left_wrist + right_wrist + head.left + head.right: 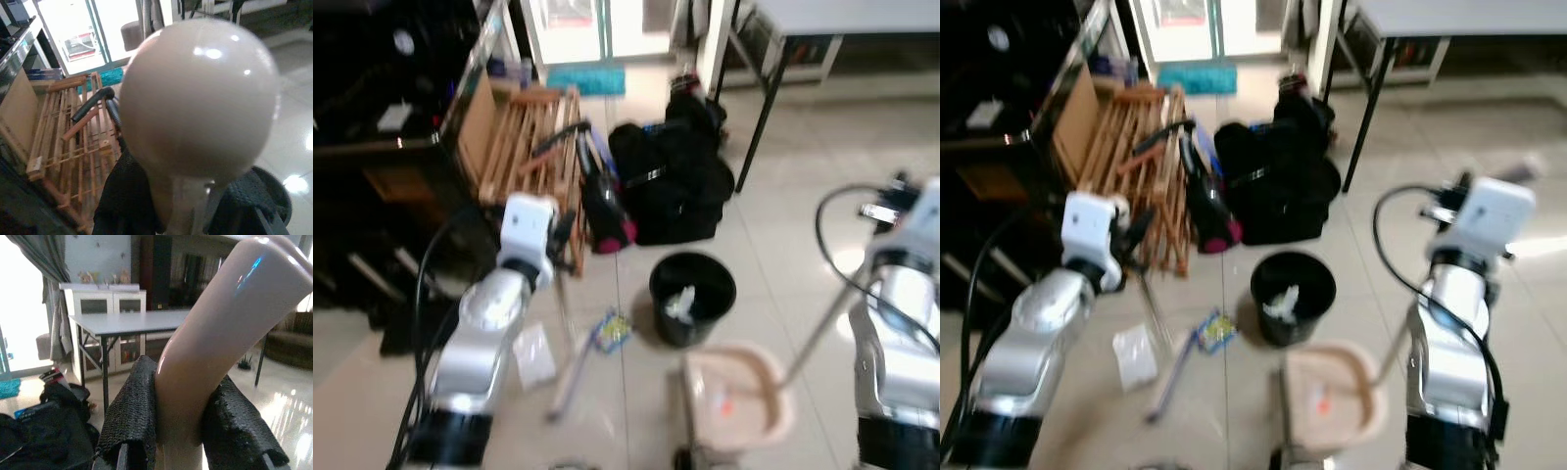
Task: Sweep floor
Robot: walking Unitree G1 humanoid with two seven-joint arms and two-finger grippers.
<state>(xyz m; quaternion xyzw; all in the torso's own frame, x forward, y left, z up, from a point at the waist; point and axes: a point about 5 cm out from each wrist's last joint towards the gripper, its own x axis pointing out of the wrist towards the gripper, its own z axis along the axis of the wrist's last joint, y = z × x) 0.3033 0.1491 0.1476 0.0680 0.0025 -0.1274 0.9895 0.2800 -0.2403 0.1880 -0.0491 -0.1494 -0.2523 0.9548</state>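
My left gripper [182, 205] is shut on the broom, whose rounded beige handle end [198, 98] rises between the black fingers. In the left eye view that gripper [564, 233] is by the wooden rack, and the broom's lower end [570, 377] reaches the floor tiles. My right gripper [180, 431] is shut on the curved beige dustpan handle [215, 323]. The beige dustpan [736, 397] rests on the floor in front of me, its long handle [822, 328] slanting up to the right arm. A blue and yellow wrapper [613, 331] and a white plastic bag [533, 354] lie on the tiles.
A black bin [693, 294] with white paper inside stands just beyond the dustpan. Black bags [671, 186] and a wooden rack [530, 147] sit behind it. A table with black legs [759, 108] is at the far right, dark furniture [372, 127] on the left.
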